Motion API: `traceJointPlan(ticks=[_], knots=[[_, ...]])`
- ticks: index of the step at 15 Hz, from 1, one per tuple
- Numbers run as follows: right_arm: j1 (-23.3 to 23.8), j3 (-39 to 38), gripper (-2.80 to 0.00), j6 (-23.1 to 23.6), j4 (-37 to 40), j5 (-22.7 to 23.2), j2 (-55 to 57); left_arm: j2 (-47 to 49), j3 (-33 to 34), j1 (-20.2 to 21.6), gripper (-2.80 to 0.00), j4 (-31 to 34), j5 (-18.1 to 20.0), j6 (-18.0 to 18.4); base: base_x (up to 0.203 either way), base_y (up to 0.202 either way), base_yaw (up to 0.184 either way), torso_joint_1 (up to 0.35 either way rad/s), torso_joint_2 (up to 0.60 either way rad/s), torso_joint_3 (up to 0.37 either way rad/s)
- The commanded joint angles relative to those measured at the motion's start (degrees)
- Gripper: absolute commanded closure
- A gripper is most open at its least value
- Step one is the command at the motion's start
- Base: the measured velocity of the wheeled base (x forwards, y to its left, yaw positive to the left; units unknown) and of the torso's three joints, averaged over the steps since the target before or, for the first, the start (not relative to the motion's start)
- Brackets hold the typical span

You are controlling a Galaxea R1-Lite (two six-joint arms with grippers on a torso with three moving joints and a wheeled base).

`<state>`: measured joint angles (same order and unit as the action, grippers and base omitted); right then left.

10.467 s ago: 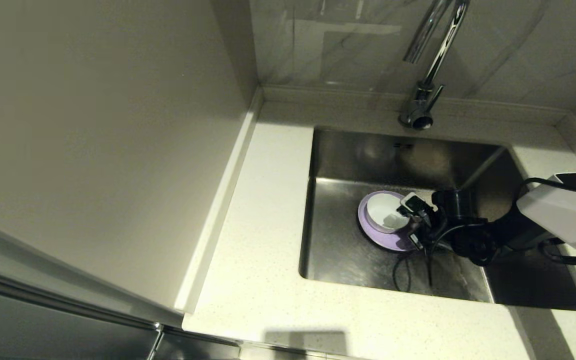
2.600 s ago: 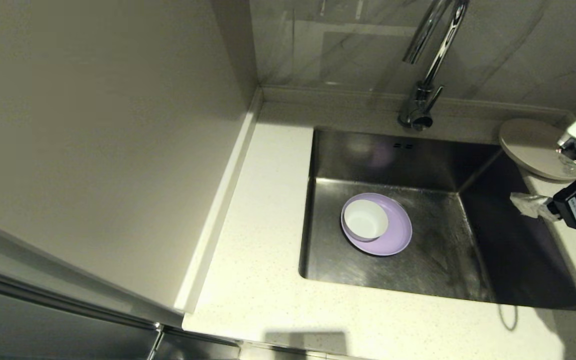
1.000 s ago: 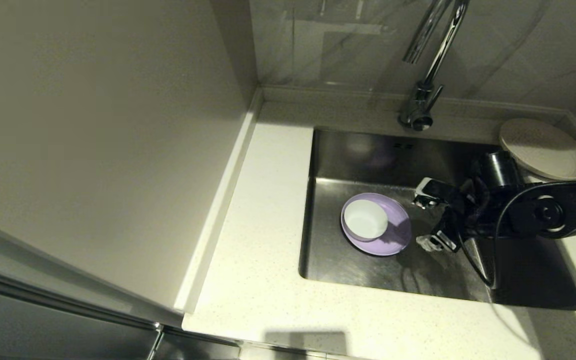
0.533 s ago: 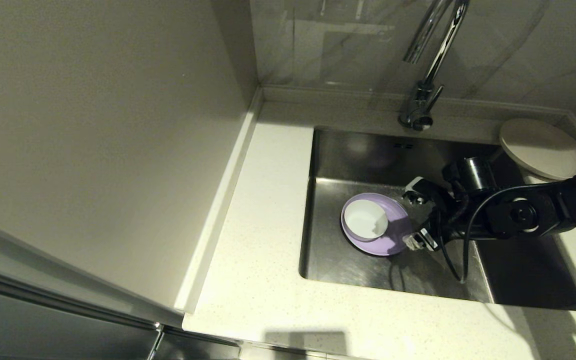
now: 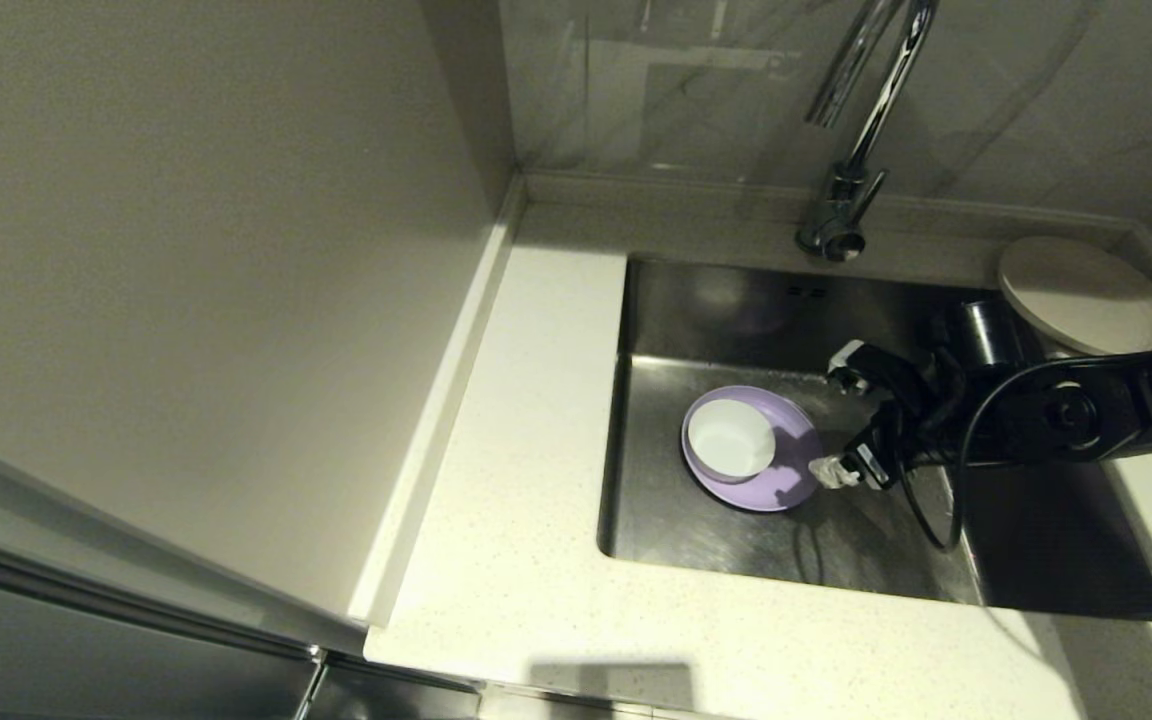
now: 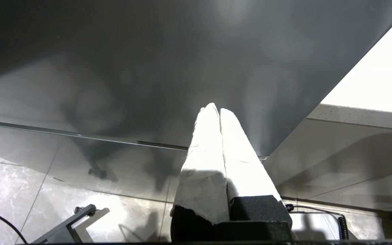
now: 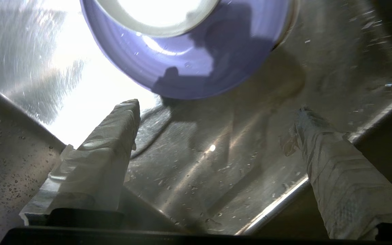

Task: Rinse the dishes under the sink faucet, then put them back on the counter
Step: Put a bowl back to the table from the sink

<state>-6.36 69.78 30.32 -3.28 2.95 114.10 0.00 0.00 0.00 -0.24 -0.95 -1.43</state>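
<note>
The right gripper [image 5: 844,420] sits in the right half of the head view, inside the sink [image 5: 696,540], with its two wrapped fingers spread as wide as they go and nothing between them. One finger tip lies just beside the lower right edge of the lilac plate [image 5: 786,480]; whether it actually touches the rim is hard to say from above. In the right wrist view the fingers [image 7: 107,136] stand well apart over the wet steel floor, and the plate [image 7: 216,68] fills the upper middle of that frame, clear of both tips.

The white bowl [image 5: 731,440] rests on the lilac plate, toward its left side, and both lie on the sink floor near the centre of the head view. The cream plate [image 5: 1086,295] sits on the counter [image 5: 536,400] at the upper right, in the back corner, partly overhanging the sink's edge. The faucet [image 5: 861,130] rises at the top of the frame, its curved top cut off by the picture's edge.

The right arm covers part of the sink floor, and the drain cannot be made out. In the right wrist view the bowl [image 7: 155,17] is cut off at the top and washed out by glare.

The left gripper [image 6: 219,114] shows only in its own wrist view, fingers pressed together and holding nothing, in front of a dark cabinet front.
</note>
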Motion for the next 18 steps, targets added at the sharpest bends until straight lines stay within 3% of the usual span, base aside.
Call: traceJointPlan(ticks=[1,4,6,11,12,13,14,16,18], knots=[[-0.1,3.5,-2.80,0.2,4.4,0.2,2.6,-0.2,0.0,0.0,0.00,0.0,0.0,0.0,0.000,0.000,0.000,0.000,0.00,0.000],[-1.1,17.6,-2.80,-4.9,26.2,1.1,4.5,-0.2,0.0,0.0,0.00,0.0,0.0,-0.1,0.000,0.000,0.000,0.000,0.00,0.000],[-3.9,24.2,-2.80,-16.1,36.8,2.8,6.2,-0.2,0.0,0.0,0.00,0.0,0.0,-0.1,0.000,0.000,0.000,0.000,0.00,0.000],[-9.3,37.1,-2.80,-38.3,39.4,4.1,12.3,-0.2,0.0,0.0,0.00,0.0,0.0,-0.1,0.000,0.000,0.000,0.000,0.00,0.000],[-9.8,39.2,-2.80,-40.9,39.3,3.7,14.2,-0.2,0.0,0.0,0.00,0.0,0.0,0.0,0.000,0.000,0.000,0.000,0.00,0.000],[-9.9,42.0,-2.80,-42.1,39.1,2.5,16.3,-0.2,0.0,0.0,0.00,0.0,0.0,-0.1,0.000,0.000,0.000,0.000,0.00,0.000],[-9.9,43.8,-2.80,-42.8,37.3,-1.7,18.5,-0.2,0.0,0.0,0.00,0.0,0.0,-0.1,0.000,0.000,0.000,0.000,0.00,0.000],[-9.4,43.7,-2.80,-41.9,27.2,-9.4,21.7,-0.2,0.0,0.0,0.00,0.0,0.0,0.0,0.000,0.000,0.000,0.000,0.00,0.000],[-7.0,43.1,-2.80,-35.1,26.1,-10.6,22.7,-0.2,0.0,0.0,0.00,0.0,0.0,-0.1,0.000,0.000,0.000,0.000,0.00,0.000]])
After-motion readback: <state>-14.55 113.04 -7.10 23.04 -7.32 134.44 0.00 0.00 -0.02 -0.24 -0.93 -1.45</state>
